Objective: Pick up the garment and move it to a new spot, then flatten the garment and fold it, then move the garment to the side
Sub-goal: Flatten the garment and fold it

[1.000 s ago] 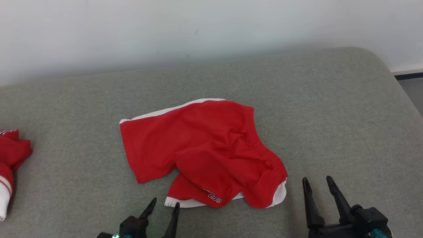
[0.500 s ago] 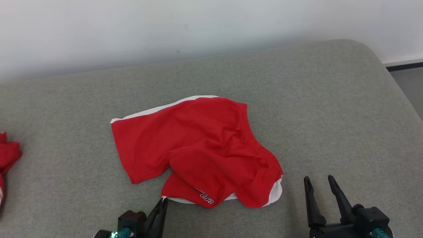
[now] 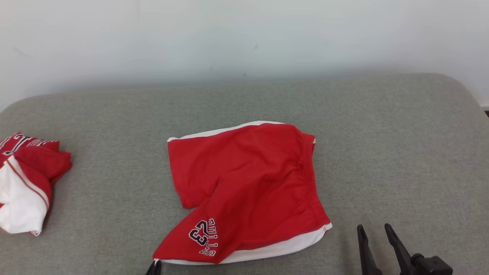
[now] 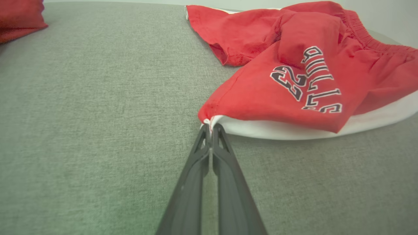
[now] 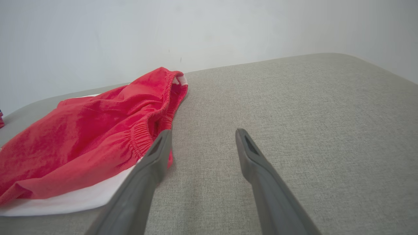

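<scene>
- Two grippers sit at our near edge. The left gripper point(image 4: 210, 128) has its fingers pressed together, pinching the near-left corner of the red shorts point(image 3: 248, 179), right where the white hem point(image 4: 326, 129) begins.
- We cannot tell whether that pinched corner rests on the grey cushion point(image 3: 401, 152) or is raised slightly off it.
- The right gripper point(image 3: 373, 228) has its fingers spread wide with nothing between them. It is over bare cushion, just right of the shorts' near-right corner.
- In the right wrist view, one of its fingers overlaps the shorts' edge. They do not touch.
- The shorts lie mid-cushion. The near leg fans toward us with the dark "BULLS 23" print point(image 3: 204, 236) face up.
- The far leg points left, with white trim along its far edge.
- The elastic waistband point(image 3: 309, 179) runs down the shorts' right side, bunched and wrinkled.
- A second red-and-white garment point(image 3: 26, 183) lies crumpled at the cushion's left end, well apart from the shorts.
- Farthest back, a pale wall point(image 3: 244, 34) meets the cushion's rear edge.
</scene>
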Controlling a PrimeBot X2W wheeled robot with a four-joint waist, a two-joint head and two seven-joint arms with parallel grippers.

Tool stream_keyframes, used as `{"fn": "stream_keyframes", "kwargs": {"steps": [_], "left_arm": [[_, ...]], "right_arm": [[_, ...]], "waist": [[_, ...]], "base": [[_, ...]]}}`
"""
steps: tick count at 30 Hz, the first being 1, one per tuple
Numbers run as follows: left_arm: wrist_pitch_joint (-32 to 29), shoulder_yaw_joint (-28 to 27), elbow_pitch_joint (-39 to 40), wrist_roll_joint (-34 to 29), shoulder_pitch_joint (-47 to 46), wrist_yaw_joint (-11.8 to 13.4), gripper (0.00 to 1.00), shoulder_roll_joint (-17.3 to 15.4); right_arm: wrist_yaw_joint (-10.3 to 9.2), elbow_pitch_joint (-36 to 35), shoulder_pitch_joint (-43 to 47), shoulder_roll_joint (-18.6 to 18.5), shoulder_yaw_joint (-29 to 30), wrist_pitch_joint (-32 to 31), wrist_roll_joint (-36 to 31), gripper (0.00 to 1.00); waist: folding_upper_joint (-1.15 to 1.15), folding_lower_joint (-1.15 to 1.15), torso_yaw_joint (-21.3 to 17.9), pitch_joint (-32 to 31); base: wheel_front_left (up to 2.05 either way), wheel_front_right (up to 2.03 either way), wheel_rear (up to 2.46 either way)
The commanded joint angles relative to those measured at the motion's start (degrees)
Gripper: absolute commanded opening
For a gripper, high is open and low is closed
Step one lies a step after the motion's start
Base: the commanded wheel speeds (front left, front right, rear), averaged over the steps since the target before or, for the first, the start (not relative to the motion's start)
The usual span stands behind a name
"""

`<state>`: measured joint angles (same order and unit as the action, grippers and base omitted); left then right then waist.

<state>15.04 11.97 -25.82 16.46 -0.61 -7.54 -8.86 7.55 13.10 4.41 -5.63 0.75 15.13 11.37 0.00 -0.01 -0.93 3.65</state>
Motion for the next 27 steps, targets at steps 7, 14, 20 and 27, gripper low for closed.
{"fn": "stream_keyframes", "kwargs": {"steps": [7,14,20,27], "left_arm": [[0.2,0.5,0.6,-1.0,1.4,0.1,1.0,0.3],[0.2,1.1,1.8,-0.5,3.0,0.1,1.0,-1.2],[0.2,2.5,0.9,0.3,0.8,0.1,1.0,-3.3],[0.2,8.6,-3.4,2.5,-4.7,0.1,1.0,-6.8]], "right_arm": [[-0.14,1.8,1.7,-2.0,-2.2,0.0,0.1,1.0],[-0.14,3.0,1.8,-6.6,-6.7,0.0,-0.1,1.0],[-0.14,5.8,-2.0,-12.0,-13.8,0.0,0.6,1.0],[-0.14,10.7,-9.5,-18.0,-22.9,0.0,1.9,1.0]], "waist": [[0.0,0.01,2.7,-1.9],[0.0,0.01,4.2,-2.5],[0.0,0.01,4.1,-1.7],[0.0,0.01,3.8,0.5]], "base": [[0.0,0.0,0.0],[0.0,0.0,0.0],[0.0,0.0,0.0],[0.0,0.0,0.0]]}}
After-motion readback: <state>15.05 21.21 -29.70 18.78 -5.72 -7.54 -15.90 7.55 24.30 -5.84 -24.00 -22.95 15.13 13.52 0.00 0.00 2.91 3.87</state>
